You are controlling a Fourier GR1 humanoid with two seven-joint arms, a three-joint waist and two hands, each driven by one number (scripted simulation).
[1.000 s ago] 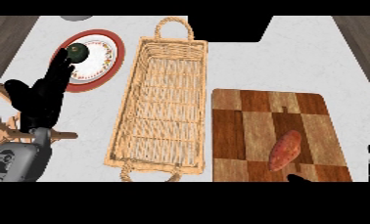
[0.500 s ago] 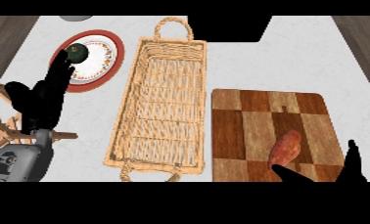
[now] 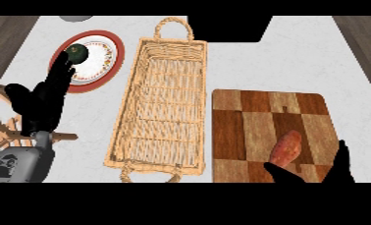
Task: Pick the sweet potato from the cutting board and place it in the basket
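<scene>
The right hand [image 3: 308, 174] has risen, its fingers flanking the sweet potato [image 3: 285, 149].

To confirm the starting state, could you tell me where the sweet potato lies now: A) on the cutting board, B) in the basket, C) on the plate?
A: the sweet potato lies on the cutting board, right of the basket.

Right hand [image 3: 340, 167] further up beside sweet potato [image 3: 285, 149]

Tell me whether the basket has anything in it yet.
Empty. Only bare weave shows inside the basket; the sweet potato lies on the cutting board.
</scene>
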